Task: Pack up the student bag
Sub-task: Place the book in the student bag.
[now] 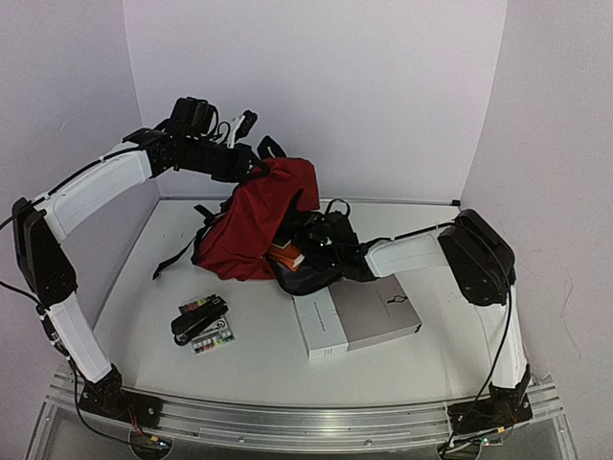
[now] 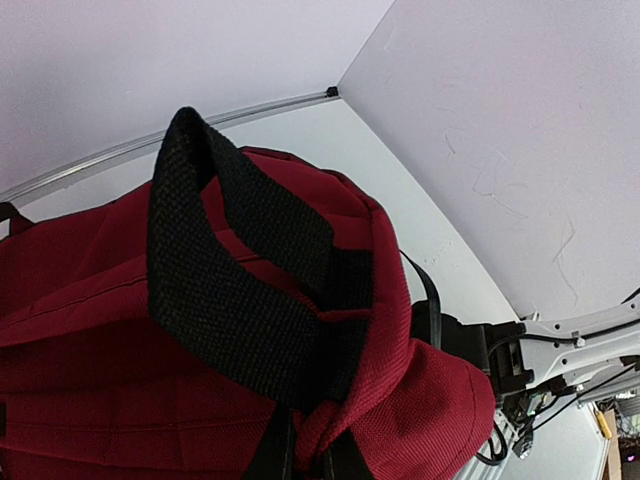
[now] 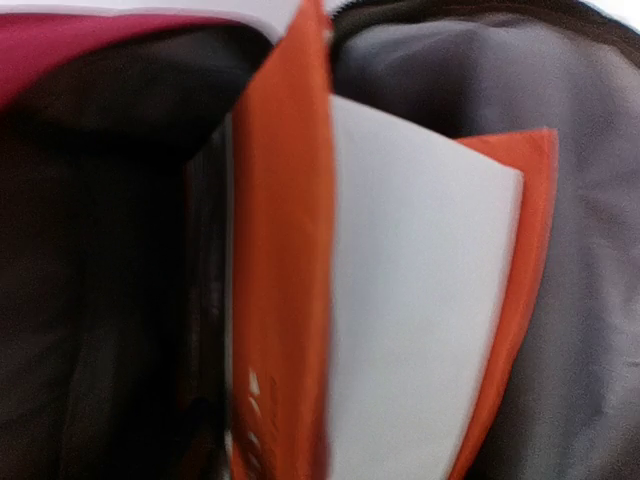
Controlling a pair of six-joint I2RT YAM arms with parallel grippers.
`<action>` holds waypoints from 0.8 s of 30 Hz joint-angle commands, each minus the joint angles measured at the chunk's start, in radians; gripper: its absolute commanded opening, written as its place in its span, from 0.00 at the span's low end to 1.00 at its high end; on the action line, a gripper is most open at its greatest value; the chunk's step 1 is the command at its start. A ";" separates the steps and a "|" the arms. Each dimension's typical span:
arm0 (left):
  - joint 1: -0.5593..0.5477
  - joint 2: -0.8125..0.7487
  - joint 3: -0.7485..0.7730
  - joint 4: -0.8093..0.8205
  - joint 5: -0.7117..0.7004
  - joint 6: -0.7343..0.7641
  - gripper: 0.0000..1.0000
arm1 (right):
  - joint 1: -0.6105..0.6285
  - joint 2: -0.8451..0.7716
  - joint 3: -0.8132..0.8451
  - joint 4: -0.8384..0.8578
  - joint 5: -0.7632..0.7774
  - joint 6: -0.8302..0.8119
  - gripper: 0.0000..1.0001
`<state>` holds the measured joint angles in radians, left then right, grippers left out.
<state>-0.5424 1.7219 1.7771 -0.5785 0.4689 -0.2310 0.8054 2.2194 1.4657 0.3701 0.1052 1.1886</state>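
Note:
The student bag, dark red with black straps, lies at the back of the table with its mouth facing right. My left gripper holds its top edge lifted. In the left wrist view the bag fills the lower left of the frame and my left gripper is shut on a fold of red fabric below the black carry handle. My right gripper is at the bag's mouth, against an orange book. The right wrist view shows that orange book with white pages inside the grey lining; the fingers are not seen.
A grey and white book lies on the table in front of the bag, under my right forearm. A black stapler and a small colourful box lie front left. Black straps trail left of the bag. Walls close in behind and at both sides.

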 commanded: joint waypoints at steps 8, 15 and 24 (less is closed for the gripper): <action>0.077 -0.181 -0.190 0.177 -0.042 -0.062 0.00 | 0.009 -0.390 -0.196 -0.141 0.225 -0.332 0.94; 0.082 -0.199 -0.218 0.193 -0.031 -0.082 0.00 | 0.008 -0.412 -0.251 -0.154 0.110 -0.329 0.91; 0.082 -0.219 -0.229 0.184 -0.014 -0.087 0.00 | 0.008 -0.265 -0.167 -0.149 -0.096 -0.293 0.67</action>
<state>-0.4694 1.5674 1.5417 -0.4393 0.4351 -0.2977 0.8124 1.9013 1.2384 0.2287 0.0990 0.8894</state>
